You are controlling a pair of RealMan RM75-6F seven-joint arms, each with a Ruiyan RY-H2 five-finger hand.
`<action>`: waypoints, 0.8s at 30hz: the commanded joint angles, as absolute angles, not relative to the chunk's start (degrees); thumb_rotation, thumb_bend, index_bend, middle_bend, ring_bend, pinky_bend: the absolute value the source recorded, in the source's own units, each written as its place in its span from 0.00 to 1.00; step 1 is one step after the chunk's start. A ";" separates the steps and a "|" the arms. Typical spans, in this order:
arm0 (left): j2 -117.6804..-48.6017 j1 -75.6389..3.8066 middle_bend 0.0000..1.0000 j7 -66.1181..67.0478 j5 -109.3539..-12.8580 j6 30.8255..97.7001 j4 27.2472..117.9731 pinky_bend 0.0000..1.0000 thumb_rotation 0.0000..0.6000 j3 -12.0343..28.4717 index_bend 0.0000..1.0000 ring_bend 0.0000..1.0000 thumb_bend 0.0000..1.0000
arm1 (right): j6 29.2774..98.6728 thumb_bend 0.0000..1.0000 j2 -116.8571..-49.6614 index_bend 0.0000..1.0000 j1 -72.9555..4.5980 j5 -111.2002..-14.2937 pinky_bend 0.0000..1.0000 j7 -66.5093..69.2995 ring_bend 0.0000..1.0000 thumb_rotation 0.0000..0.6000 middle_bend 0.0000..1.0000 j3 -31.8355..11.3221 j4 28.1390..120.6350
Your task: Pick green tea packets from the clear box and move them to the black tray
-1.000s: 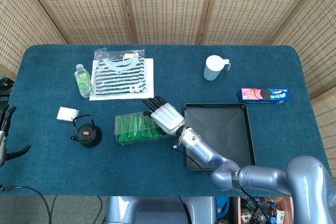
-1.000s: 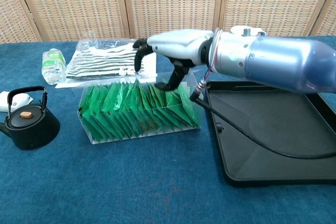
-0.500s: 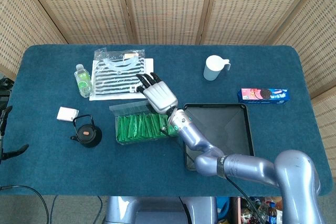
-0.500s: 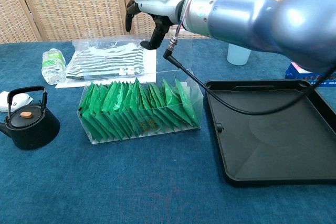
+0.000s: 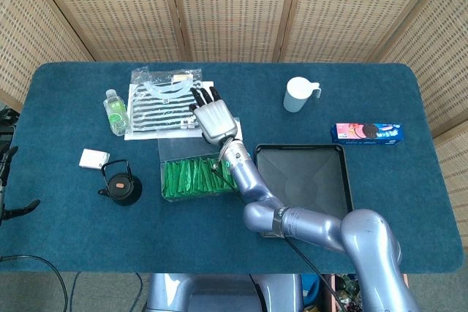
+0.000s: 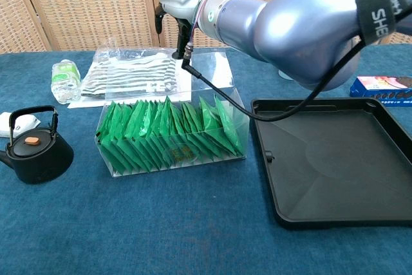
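Observation:
A clear box (image 6: 239, 134) full of green tea packets (image 6: 170, 134) stands at the table's middle, left of the black tray (image 6: 335, 165), which holds nothing. My right hand (image 6: 183, 1) is raised above the box's far side, fingers pointing away from me, pinching the top edge of the box's clear lid (image 6: 212, 72), which is tilted up. In the head view the right hand (image 5: 212, 116) sits over the lid (image 5: 183, 147) behind the packets (image 5: 194, 178), with the tray (image 5: 303, 180) to their right. Only my left hand's dark fingertips (image 5: 9, 157) show at the left edge, spread and holding nothing.
A black kettle (image 6: 35, 149) stands left of the box, with a small white box (image 5: 93, 158) beside it. Behind are a water bottle (image 6: 64, 80) and a bagged striped shirt (image 6: 132, 75). A white cup (image 5: 298, 94) and a cookie pack (image 5: 367, 132) lie far right.
My right hand rose from the box's back edge and moved away from me, swinging the clear lid up with it. The packets stayed in the box.

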State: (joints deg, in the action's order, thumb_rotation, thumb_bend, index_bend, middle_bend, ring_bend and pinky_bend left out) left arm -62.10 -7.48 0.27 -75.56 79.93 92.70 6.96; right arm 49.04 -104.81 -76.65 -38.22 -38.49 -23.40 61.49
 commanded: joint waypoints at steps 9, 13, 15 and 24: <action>-62.48 -7.76 0.00 1.33 -76.00 79.75 92.92 0.00 1.00 6.57 0.00 0.00 0.09 | 45.92 0.41 -93.30 0.32 -70.51 -71.07 0.11 -20.72 0.00 1.00 0.09 -11.42 73.01; -62.67 -7.87 0.00 1.80 -75.96 79.61 92.92 0.00 1.00 6.48 0.00 0.00 0.09 | 46.00 0.41 -92.14 0.34 -70.53 -77.60 0.11 -17.80 0.01 1.00 0.10 -8.92 73.36; -62.76 -7.94 0.00 2.02 -76.00 79.52 92.92 0.00 1.00 6.40 0.00 0.00 0.09 | 46.04 0.41 -91.58 0.36 -70.93 -81.42 0.11 -17.28 0.01 1.00 0.11 -7.34 73.55; -62.80 -7.95 0.00 2.03 -76.18 79.59 92.98 0.00 1.00 6.24 0.00 0.00 0.09 | 46.40 0.41 -91.09 0.40 -72.08 -88.87 0.12 -16.86 0.02 1.00 0.13 -4.94 71.76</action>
State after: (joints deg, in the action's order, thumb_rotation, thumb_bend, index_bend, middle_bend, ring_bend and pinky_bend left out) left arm -62.80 -7.95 2.03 -76.19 79.60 92.97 6.24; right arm 46.43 -91.15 -72.01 -88.78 -16.95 -5.01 71.83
